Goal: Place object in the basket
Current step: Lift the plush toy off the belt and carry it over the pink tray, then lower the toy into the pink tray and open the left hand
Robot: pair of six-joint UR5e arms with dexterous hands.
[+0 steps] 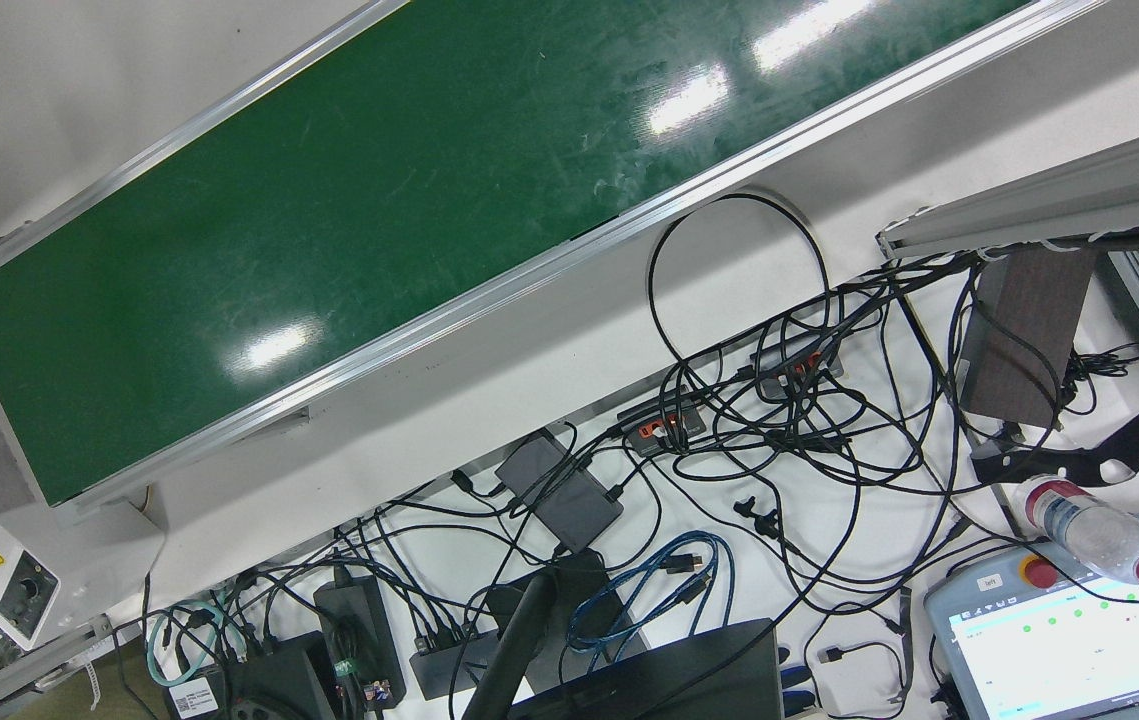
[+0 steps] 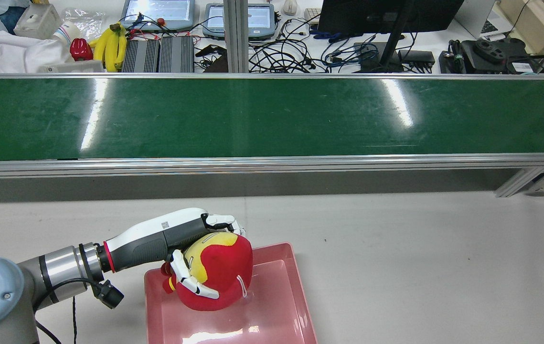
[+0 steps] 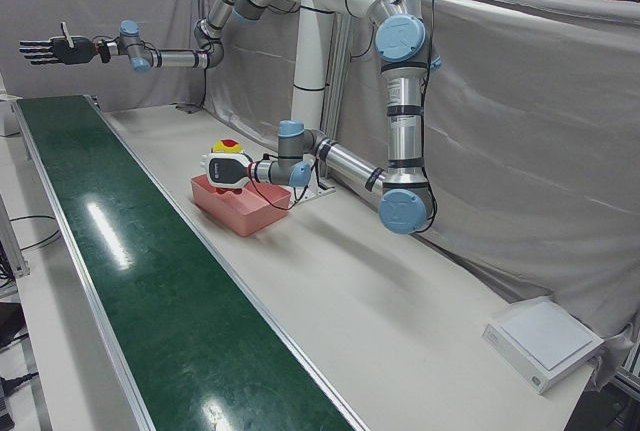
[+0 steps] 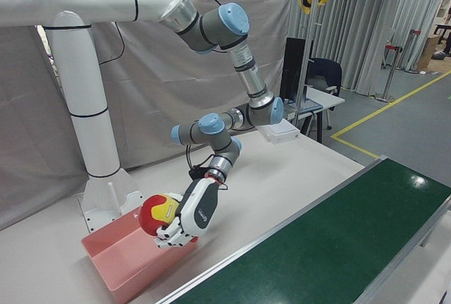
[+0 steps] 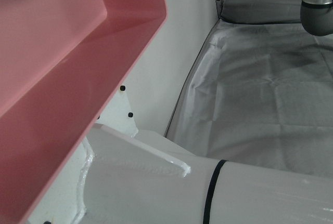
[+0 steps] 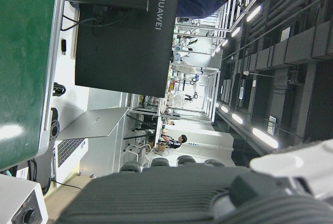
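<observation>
We have the left hand (image 2: 190, 248) wrapped around the red-and-yellow plush toy (image 2: 219, 272), lower left of the rear view. Fingers (image 2: 190, 282) curl over its front and top, so it's a real grasp, not just contact.

The toy sits over the pink basket (image 2: 281, 306), toward the basket's upper-left corner. We can't tell from these views whether its underside touches the basket floor or hangs just above it. The right-front view shows the same hold at lower left of frame, toy above the basket's back rim.

Right hand (image 3: 48, 50) is far off at the upper left of the left-front view, up in the air, fingers spread, holding nothing.

Green conveyor belt (image 2: 272, 117) is bare across the middle of the rear view.

Handling, our read: the plush looks soft and light, and it will squash under finger pressure rather than slip. Nothing fragile about it. The fabric should grip well, so a loose wrap around the round body, as now, is the right hold. The small white loop on its right side is too thin to trust.

Task looks nearly done, with release remaining.
</observation>
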